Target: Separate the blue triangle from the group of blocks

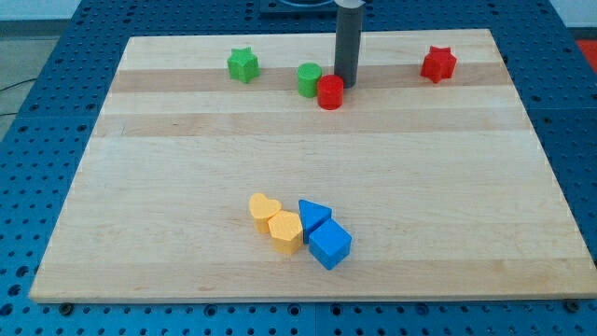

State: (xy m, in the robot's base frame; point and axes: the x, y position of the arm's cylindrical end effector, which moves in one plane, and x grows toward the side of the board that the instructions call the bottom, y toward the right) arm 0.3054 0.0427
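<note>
From my remote seat the scene is bright and evenly lit, seemingly from overhead. The wooden board (308,159) shows no glare, and the blocks cast only small soft shadows close under them. Focus is sharp across the whole frame, with no motion blur and little distortion at the edges.

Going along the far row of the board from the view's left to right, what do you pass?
Green star → green cylinder → red cylinder → my tip, just right of and behind the red cylinder → red star.
</note>
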